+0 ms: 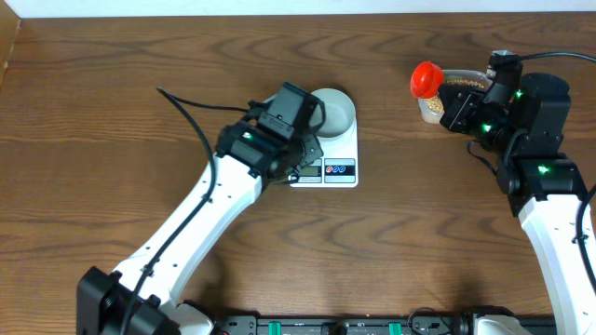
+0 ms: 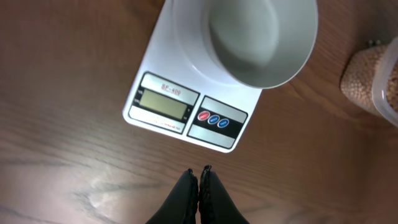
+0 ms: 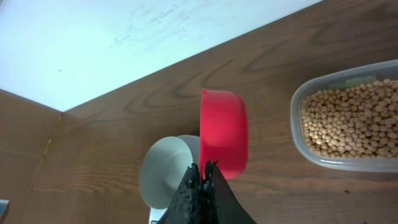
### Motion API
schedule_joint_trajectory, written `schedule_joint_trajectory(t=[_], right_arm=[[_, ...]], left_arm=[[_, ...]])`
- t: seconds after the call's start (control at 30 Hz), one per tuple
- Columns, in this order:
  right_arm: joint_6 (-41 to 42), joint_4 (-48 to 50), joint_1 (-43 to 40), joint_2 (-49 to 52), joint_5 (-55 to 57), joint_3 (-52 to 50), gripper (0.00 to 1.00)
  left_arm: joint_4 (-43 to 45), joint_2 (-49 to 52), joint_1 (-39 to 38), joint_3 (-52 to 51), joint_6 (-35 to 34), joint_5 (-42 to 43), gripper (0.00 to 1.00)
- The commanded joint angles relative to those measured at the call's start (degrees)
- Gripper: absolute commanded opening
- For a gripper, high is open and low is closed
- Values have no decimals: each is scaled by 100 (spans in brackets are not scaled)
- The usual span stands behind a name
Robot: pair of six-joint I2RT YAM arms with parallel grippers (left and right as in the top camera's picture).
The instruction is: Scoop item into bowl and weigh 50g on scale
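Left gripper (image 2: pixel 199 177): fingers pressed together, holding nothing, hanging just near of the scale (image 2: pixel 163 102). The scale's long axis runs near to far, display at the near end. The bowl (image 2: pixel 261 37) sits upright and empty on the far end.

Right gripper (image 3: pixel 202 171): clamped at the base of the red scoop (image 3: pixel 224 134), which is turned on its side by the left end of the clear tub (image 3: pixel 297 115). Beans (image 3: pixel 351 121) fill the tub, far right.

The table (image 2: pixel 62 93) is bare between scale and tub.
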Motion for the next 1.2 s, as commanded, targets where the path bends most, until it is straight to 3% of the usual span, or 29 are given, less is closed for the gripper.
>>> schedule_joint_trajectory(t=[0.0,0.7,1.17], right_arm=[[-195,-37,-31,-72,44,118,1],[-595,-269,-72,-72,46,118,1],[-699,-413,-83,-70,92,118,1]], left_arm=[[7,289,-151,92,-758,-269,7],[791,1886,-555,92,-833,-273,8],[962,2081,-691,92,-837,-549,7]])
